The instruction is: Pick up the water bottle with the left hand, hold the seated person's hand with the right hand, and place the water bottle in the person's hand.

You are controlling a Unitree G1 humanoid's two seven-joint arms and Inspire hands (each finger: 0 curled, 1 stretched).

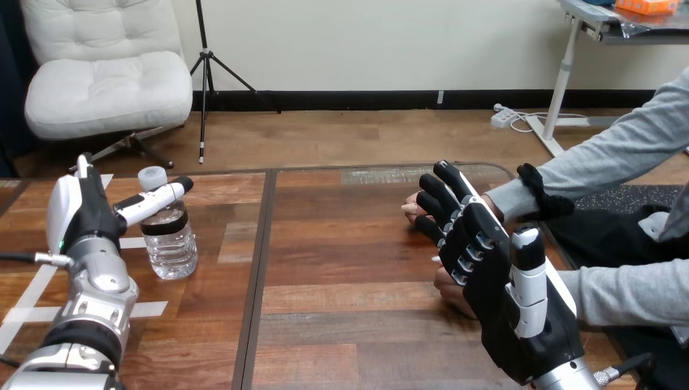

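Note:
A clear water bottle (pixel 171 240) with a pale cap stands upright on the wooden table (pixel 349 268) at the left. My left hand (pixel 81 215) is just left of it, open, with its thumb stretched straight across the front of the bottle's neck. At the right, my right hand (pixel 487 272) is open, its straight fingers reaching over the person's farther hand (pixel 412 211), whose fingertips show past mine. I cannot tell whether they touch. The person's nearer hand (pixel 452 294) rests on the table under my palm's left edge.
Both of the person's grey-sleeved forearms (pixel 601 154) come in from the right edge. White tape strips (pixel 28 317) lie on the table near my left forearm. A dark seam (pixel 258 276) runs down the tabletop between the bottle and the hands.

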